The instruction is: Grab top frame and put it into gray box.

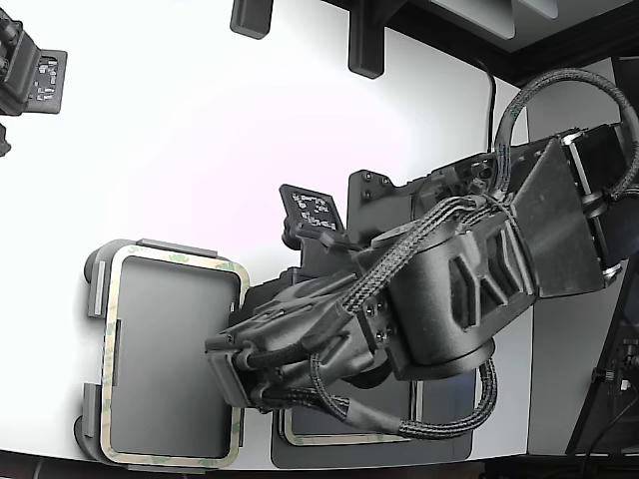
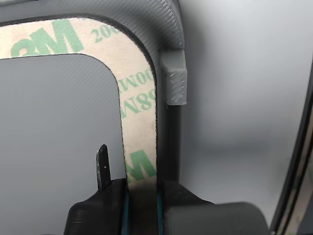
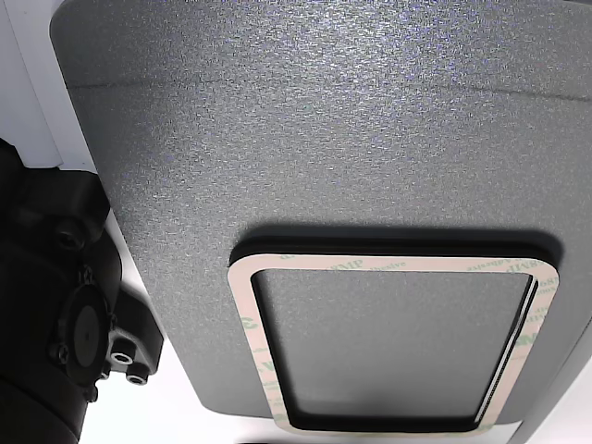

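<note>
Plainly, in the exterior view the gripper (image 1: 238, 374) reaches over the long side of the gray box (image 1: 96, 299) that faces the arm, near the table's (image 1: 200, 130) near edge. A top frame (image 1: 112, 349) lies flat in that box, its tan band following the rim, so it seems seated where the task wants it. A second stack of frames (image 1: 329, 437) peeks out under the arm at the same edge, on a dark mat (image 1: 439, 449).

From the wrist view, the fingers (image 2: 102, 169) straddle one side of the frame (image 2: 139, 112): a thin dark finger stands inside the open centre, a broader one outside by the box wall (image 2: 168, 34) and its raised tab (image 2: 175, 78). They look closed on the band, though whether they pinch firmly I cannot tell.

The other view shows the remaining frames (image 3: 388, 265) stacked on top of the dark mat (image 3: 324, 111), kept square for picking.
</note>
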Controlling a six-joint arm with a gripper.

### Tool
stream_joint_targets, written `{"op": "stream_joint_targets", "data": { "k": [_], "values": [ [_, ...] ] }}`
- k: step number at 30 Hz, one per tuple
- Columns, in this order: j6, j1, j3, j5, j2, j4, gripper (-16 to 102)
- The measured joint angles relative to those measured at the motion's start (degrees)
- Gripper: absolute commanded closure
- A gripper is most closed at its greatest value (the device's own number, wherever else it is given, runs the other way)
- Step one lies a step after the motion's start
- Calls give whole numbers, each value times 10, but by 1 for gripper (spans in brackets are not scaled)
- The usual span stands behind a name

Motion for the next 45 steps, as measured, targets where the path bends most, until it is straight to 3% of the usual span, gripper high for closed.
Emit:
{"op": "stream_joint_targets", "data": {
  "k": [45],
  "values": [
    [-4, -1, 16, 3, -4, -18, 99]
  ]
}}
